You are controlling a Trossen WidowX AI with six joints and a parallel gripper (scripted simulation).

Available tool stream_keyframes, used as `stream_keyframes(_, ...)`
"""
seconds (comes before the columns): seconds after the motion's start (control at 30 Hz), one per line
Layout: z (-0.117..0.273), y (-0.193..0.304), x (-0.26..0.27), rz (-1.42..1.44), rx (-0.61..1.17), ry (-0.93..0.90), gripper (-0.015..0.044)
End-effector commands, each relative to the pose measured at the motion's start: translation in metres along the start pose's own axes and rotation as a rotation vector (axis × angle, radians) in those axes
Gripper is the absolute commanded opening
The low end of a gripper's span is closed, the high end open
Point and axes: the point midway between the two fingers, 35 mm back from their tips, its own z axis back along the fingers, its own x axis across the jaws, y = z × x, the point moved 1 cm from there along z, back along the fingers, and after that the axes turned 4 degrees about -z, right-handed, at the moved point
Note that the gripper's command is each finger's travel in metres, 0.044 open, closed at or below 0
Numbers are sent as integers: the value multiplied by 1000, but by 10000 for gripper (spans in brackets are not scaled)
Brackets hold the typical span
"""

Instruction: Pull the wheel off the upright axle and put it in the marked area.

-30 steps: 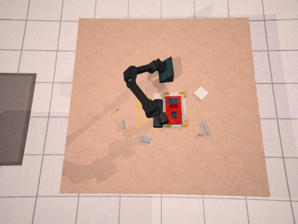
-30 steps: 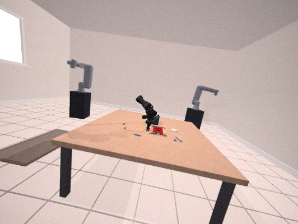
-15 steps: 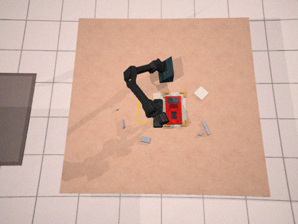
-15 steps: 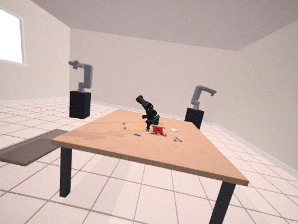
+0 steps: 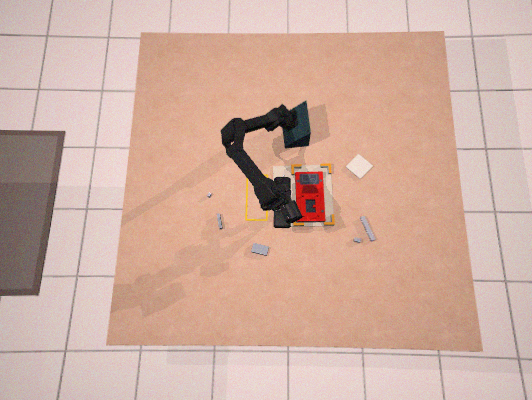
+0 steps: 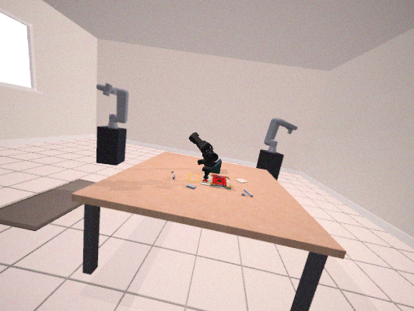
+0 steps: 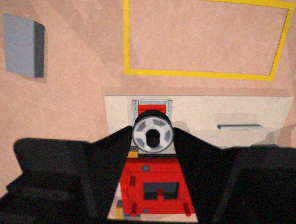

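Observation:
The wheel [image 7: 141, 131], a black tyre with a light grey spoked hub, is between the fingertips in the wrist view. My gripper [image 6: 205, 178] [image 7: 152, 130] is shut on it, one finger on each side. Below and behind the wheel is a small red block [image 7: 152, 107] with grey ends, on a cream board [image 7: 195, 105] [image 5: 276, 171]. The wheel hides the axle, so I cannot tell how far it sits on it. The marked area, a yellow outline [image 5: 246, 200] [image 7: 200, 75], lies on the table beside the board. The arm hides the fingertips in the top view.
A red car body [image 5: 318, 192] [image 7: 132, 170] stands close beside the wheel, between orange corner pieces [image 5: 327, 167]. A thin grey bar [image 7: 240, 126] lies on the board. Grey blocks [image 5: 260, 249] [image 7: 19, 46] and bars [image 5: 367, 228] lie around, with a white tile [image 5: 360, 166] on the right.

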Motion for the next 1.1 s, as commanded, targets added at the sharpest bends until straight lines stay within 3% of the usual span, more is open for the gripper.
stream_keyframes(0.0, 5, 1, -1, 3, 3, -5, 0)
stream_keyframes(1.07, 16, 1, -1, 5, 3, -7, 0)
